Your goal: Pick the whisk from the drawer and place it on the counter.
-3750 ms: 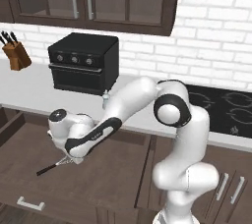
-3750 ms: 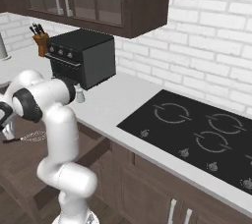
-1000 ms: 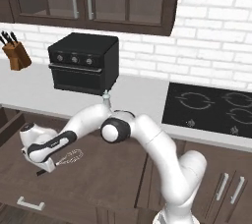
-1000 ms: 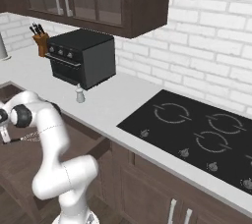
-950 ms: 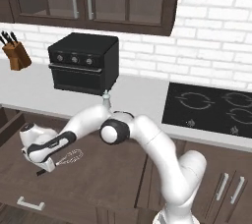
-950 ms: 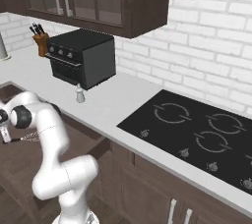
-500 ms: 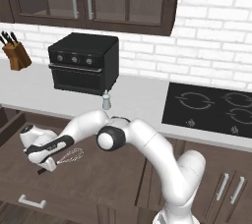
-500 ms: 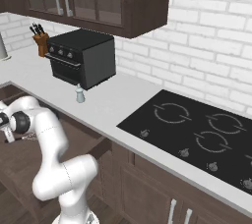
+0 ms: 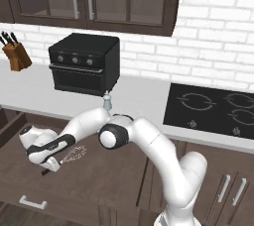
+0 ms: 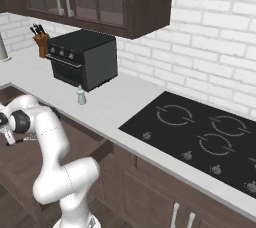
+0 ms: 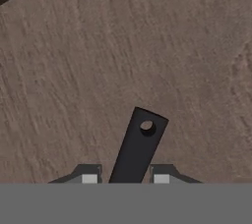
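The whisk (image 9: 73, 153) is held in my gripper, just lifting off the brown floor of the open drawer (image 9: 106, 183), silver wire head to the right and black handle running down-left. My gripper (image 9: 49, 166) reaches down into the drawer's left part, over the handle end. In the hand view the black handle (image 11: 140, 142), with a hole near its end, runs up from between the fingertips (image 11: 89, 179), and the gripper (image 11: 125, 181) is drawn in close on both sides of it. Behind the drawer stretches the light grey counter (image 9: 141, 96).
On the counter stand a small shaker (image 9: 106, 101), a black toaster oven (image 9: 84, 64) and a knife block (image 9: 17, 54) at far left. The black cooktop (image 9: 213, 108) lies to the right. The drawer's silver bar handle (image 9: 32, 201) faces the front.
The jaws have closed in from wide open onto the whisk's handle. The hand has begun to rise a little; the whisk is starting to lift with it.
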{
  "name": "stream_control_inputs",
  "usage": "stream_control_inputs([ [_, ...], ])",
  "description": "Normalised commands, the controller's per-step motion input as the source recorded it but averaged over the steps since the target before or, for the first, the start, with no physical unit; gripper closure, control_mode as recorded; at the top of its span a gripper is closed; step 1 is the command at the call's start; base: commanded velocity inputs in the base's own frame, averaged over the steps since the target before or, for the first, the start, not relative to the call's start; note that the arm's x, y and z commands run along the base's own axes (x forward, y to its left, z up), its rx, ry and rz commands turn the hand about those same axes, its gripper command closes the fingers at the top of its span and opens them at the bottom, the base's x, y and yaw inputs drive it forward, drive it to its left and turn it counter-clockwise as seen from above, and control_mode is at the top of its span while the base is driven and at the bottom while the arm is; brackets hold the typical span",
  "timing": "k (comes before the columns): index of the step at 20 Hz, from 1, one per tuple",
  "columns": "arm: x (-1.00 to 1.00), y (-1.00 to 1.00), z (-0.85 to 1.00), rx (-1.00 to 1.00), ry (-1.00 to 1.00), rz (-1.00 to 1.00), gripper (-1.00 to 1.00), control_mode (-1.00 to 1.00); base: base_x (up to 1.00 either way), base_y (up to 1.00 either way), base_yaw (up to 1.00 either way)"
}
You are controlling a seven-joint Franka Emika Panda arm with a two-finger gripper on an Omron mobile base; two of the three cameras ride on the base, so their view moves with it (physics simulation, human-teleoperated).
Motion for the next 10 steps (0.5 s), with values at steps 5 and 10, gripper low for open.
stream_control_inputs([
  [5, -0.26, -0.68, 0.62, 0.21, -0.24, -0.02, 1.0, -1.0, 0.0, 0.0, 0.0],
  [10, -0.29, -0.42, 1.0, 0.25, -0.31, -0.18, 1.0, -1.0, 0.0, 0.0, 0.0],
])
